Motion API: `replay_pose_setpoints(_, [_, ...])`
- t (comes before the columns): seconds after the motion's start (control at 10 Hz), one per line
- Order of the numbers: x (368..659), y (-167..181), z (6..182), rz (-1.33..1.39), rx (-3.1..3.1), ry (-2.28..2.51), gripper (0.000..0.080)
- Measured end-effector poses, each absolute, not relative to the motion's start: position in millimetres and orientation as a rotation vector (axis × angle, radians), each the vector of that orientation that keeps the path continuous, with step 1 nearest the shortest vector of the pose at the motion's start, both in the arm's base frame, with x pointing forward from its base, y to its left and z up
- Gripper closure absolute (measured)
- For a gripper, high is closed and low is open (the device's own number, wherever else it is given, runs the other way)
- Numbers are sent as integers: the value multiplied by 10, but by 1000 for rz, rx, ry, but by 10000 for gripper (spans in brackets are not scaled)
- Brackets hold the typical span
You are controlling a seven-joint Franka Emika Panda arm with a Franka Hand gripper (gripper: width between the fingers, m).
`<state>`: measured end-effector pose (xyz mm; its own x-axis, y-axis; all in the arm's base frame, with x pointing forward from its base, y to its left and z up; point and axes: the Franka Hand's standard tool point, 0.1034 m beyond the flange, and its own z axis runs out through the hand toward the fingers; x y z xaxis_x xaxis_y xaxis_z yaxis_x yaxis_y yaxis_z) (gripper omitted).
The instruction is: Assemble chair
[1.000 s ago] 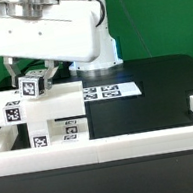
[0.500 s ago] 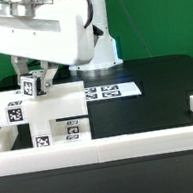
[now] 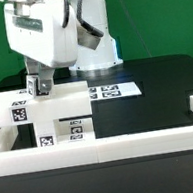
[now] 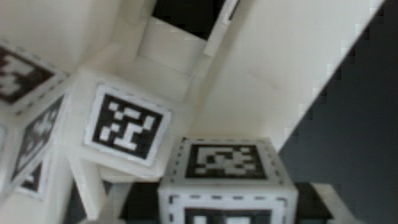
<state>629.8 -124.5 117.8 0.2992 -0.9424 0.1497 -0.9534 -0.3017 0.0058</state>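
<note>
Tagged white chair (image 3: 49, 117) parts, clustered

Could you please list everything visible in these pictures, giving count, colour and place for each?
chair parts: a cluster, exact count unclear, matte white with black-and-white tags, at the exterior view's left on the table.
marker board: one, thin white with tags, flat on the table behind the parts.
border rails: white, along the table's front and sides.
table: one, black.
backdrop: green, behind the table.
robot arm: one, glossy white, above the parts.
gripper: one, low among the parts; whether open or shut is unclear.
</note>
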Motion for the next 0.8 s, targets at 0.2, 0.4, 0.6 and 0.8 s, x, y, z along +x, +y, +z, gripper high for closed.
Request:
replay_pose_setpoints(0.2, [6307, -1219, 1177, 181, 2341, -1984, 512])
replay_pose_setpoints(0.4, [6317, -1187, 1175, 185, 2238, -2121, 512])
replay_pose_setpoints(0.6, [6313, -1182, 1169, 183, 2268, -2085, 461])
replay_pose_setpoints(0.8, [6304, -1133, 1152, 173, 2377, -1947, 253])
